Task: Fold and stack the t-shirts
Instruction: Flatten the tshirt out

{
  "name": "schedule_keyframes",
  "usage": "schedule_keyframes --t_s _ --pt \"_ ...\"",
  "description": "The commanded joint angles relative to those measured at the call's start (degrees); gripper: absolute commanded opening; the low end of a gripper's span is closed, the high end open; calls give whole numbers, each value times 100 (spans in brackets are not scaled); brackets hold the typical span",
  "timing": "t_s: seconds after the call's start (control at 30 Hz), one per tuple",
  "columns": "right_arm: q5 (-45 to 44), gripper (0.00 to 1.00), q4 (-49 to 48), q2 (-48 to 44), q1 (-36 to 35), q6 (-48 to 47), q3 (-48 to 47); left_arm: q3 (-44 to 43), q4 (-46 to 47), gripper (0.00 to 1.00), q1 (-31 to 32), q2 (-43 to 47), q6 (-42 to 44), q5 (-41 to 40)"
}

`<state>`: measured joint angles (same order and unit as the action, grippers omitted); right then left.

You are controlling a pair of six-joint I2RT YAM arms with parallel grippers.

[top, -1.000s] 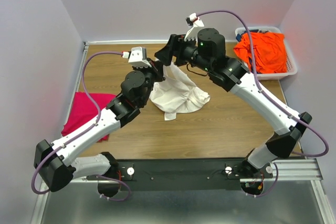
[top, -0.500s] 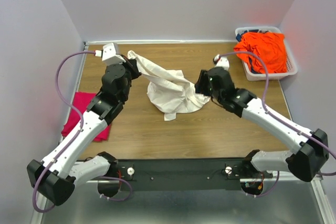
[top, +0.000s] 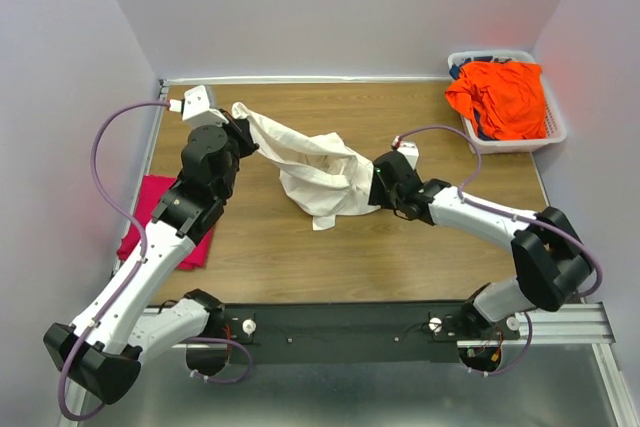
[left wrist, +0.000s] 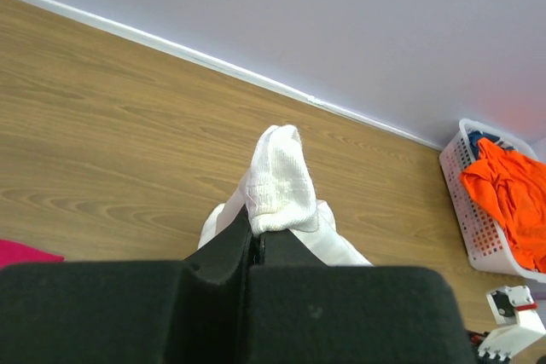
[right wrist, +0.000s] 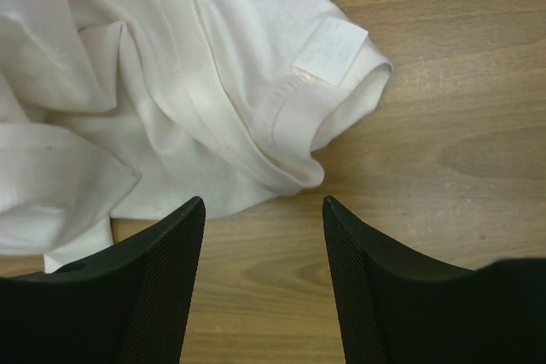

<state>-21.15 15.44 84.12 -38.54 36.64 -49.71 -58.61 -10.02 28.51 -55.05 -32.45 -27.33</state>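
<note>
- My left gripper (left wrist: pixel 258 232) has carried a pinched corner of the white shirt (top: pixel 320 167) out to the back left, drawing the cloth taut from its heap mid-table.
- My right gripper (right wrist: pixel 263 206) has dropped from above to the shirt's right edge, jaws wide, holding nothing. I judge we're spreading, not folding yet.
- Only the right wrist view shows a hemmed sleeve just ahead of the fingers. The top and left wrist views show the pink shirt (top: pixel 152 202) far left and the orange shirt (top: pixel 505 97) in the basket (top: pixel 530 143).

Bright, even light; soft shadows.
</note>
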Motion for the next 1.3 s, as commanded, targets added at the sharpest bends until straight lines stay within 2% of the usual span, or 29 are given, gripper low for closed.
schedule_keyframes --t_s 0.0,0.1,0.2,0.3,0.37,0.5,0.67,0.73,0.87,0.97,1.13,1.27 --pt "49 64 -638 403 110 98 -29 -195 -149 0 -91 205 107 17" --pt "32 64 -709 781 198 54 -188 -238 -193 0 -144 249 177 9" --pt "-64 59 -779 1027 242 10 -267 -291 -246 0 -197 258 238 9" --pt "-83 37 -806 1072 330 -43 -363 -370 -281 0 -258 266 291 17" --pt "-178 14 -806 827 383 -157 -434 -476 -334 0 -285 266 388 -17" --pt "-424 0 -526 37 602 -438 -653 -695 -439 0 -337 301 599 -158" --pt "-645 1 309 -1072 1033 -790 -1285 -950 -624 0 -408 451 792 -325" --pt "-864 0 894 -1553 1068 -1035 -2011 -1099 -851 0 -452 669 775 -535" --pt "-961 1 1075 -1749 1077 -1150 -2393 -1153 -984 0 -469 820 757 -817" --pt "-1093 1 1128 -1706 1086 -1291 -2701 -1170 -993 0 -478 890 749 -932" --pt "-1164 1 1119 -1031 1270 -1458 -3367 -1144 -669 0 -513 548 670 -774" --pt "-331 0 865 -99 1946 -1511 -4044 -1468 8 0 -618 -101 626 -546"
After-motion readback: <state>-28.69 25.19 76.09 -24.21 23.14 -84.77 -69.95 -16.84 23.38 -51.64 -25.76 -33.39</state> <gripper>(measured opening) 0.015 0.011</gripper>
